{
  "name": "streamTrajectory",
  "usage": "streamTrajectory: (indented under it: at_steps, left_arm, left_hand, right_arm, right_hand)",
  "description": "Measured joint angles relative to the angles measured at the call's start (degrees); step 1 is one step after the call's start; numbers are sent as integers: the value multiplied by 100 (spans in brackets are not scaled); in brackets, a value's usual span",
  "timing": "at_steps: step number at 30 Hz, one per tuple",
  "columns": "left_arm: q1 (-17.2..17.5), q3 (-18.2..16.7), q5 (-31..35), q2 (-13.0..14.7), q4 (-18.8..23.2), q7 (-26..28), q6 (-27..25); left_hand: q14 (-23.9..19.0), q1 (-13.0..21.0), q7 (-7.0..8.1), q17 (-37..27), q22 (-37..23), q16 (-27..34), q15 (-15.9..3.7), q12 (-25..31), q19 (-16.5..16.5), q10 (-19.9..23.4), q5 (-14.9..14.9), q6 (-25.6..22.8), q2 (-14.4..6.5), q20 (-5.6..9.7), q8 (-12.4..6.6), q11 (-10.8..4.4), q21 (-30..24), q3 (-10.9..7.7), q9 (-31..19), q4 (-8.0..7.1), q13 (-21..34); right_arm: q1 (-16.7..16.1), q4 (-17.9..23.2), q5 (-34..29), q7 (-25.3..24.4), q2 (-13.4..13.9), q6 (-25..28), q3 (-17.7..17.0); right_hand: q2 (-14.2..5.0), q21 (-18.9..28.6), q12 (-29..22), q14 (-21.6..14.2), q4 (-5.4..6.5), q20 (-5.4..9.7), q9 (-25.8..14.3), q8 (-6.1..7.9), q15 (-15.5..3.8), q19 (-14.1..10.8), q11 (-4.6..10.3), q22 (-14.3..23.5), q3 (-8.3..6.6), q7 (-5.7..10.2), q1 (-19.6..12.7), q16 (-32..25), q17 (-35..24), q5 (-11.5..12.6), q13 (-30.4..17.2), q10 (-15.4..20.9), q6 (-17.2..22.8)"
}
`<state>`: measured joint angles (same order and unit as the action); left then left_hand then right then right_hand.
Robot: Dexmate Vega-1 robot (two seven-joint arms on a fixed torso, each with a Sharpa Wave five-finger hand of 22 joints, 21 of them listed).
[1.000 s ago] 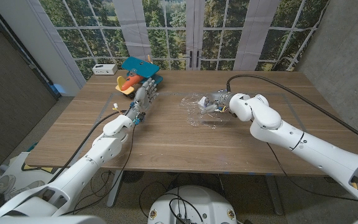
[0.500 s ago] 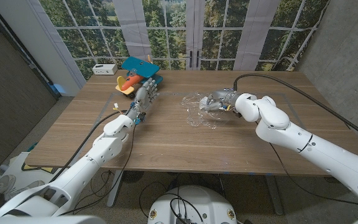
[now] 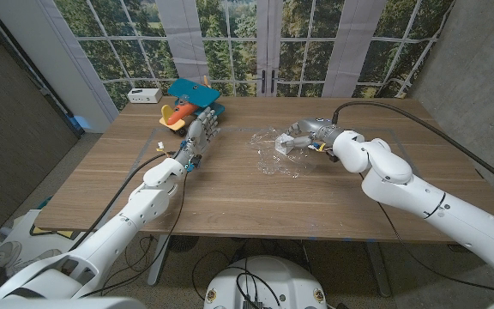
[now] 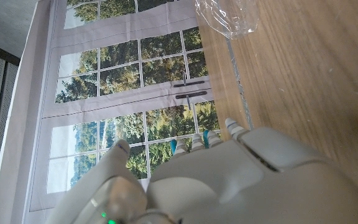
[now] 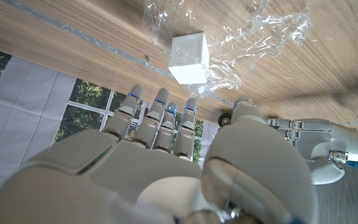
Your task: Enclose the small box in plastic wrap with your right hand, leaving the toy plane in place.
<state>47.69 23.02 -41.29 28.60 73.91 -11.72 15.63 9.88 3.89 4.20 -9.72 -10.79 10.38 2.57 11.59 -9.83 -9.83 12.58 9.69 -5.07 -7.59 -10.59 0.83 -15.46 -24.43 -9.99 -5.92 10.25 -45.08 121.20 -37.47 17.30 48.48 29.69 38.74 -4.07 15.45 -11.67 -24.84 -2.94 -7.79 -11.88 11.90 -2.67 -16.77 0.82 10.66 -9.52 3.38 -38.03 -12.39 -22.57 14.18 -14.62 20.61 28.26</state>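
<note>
Big windows with green trees stand behind my wooden table (image 3: 230,184). From my head, I see my right hand (image 3: 297,136) over the crinkly plastic wrap (image 3: 273,153) near the middle of the table. I cannot tell from here if it grips anything. My left hand (image 3: 199,136) is on the left, fingers pointing far away, just next to the toy plane (image 3: 187,101) at the far left edge. A small white device (image 3: 145,94) sits left of the plane. From my left wrist, I see the back of my left hand (image 4: 229,180) and a corner of the wrap (image 4: 225,17). From my right wrist, my right hand (image 5: 160,162) is loose, fingers spread, holding nothing. The small box (image 5: 188,57) sits on the wrap (image 5: 247,37), just past my fingertips (image 5: 160,99).
</note>
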Motion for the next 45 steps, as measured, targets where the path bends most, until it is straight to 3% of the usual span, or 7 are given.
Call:
streamTrajectory:
  at_steps: [4, 11, 23, 29, 42, 45]
  left_arm:
    - [0, 0, -8, -4, -2, -14, 13]
    - [31, 0, -13, 6, 28, -25, 25]
    - [158, -41, -43, 84, 186, -27, 46]
    - [214, -63, -63, 139, 267, -34, 49]
    - [321, -112, -88, 245, 407, -33, 36]
    - [351, -129, -108, 263, 436, -17, 20]
  left_hand:
    - [0, 0, 0, 0, 0, 0, 0, 0, 0, 0, 0, 0, 0, 0, 0, 0, 0, 0, 0, 0, 0]
    - [0, 0, 0, 0, 0, 0, 0, 0, 0, 0, 0, 0, 0, 0, 0, 0, 0, 0, 0, 0, 0]
    - [0, 0, 0, 0, 0, 0, -1, 0, 0, 0, 0, 0, 0, 1, 0, -1, 22, 0, 0, 0, 0]
    - [0, 0, 0, 0, 0, 0, -1, 0, 0, 0, 0, 0, 0, 1, 0, -1, 22, 0, 0, 0, 0]
    - [0, 0, 0, 0, 0, 0, -1, 0, -1, 0, 0, 1, 0, 1, 0, -1, 21, 0, 0, 0, 0]
    - [0, 0, -1, 0, 0, 0, -1, 0, -1, 0, 0, 0, 0, 1, 0, -1, 22, 0, 0, 0, 0]
  right_arm:
    - [-115, 166, 15, -129, 89, -8, -12]
    - [-229, 357, -78, -256, 191, -147, 10]
    - [-428, 723, -770, -100, 209, -66, 231]
    - [-537, 794, -1258, -54, 98, -22, 354]
    - [-665, 699, -2223, 45, -228, -38, 542]
    - [-674, 495, -2400, 80, -440, -113, 632]
  right_hand:
    - [-26, 0, -75, -31, -102, 22, 0, 61, 0, -49, -20, 0, -55, 9, -116, -52, 27, 0, 0, 209, 138]
    - [-99, -22, -304, -499, -260, 104, 0, 111, -4, -147, 19, 1, -119, -11, -325, -330, -65, -22, -34, 721, 320]
    - [-8, -66, -332, -481, -320, 92, 1, 111, -11, -91, 85, 15, -37, -10, -293, -376, -191, -45, -96, 671, 379]
    - [-10, -66, -360, -481, -394, 92, 1, 154, -11, -92, 94, 15, -31, 20, -386, -376, -238, -45, -122, 661, 492]
    - [-31, -66, -402, -481, -394, 165, 1, 199, -11, -208, 144, 14, -30, 41, -407, -425, -335, -45, -176, 712, 615]
    - [-31, -66, -402, -482, -394, 165, 1, 199, -11, -208, 174, 14, -30, 41, -407, -425, -336, -45, -176, 682, 615]
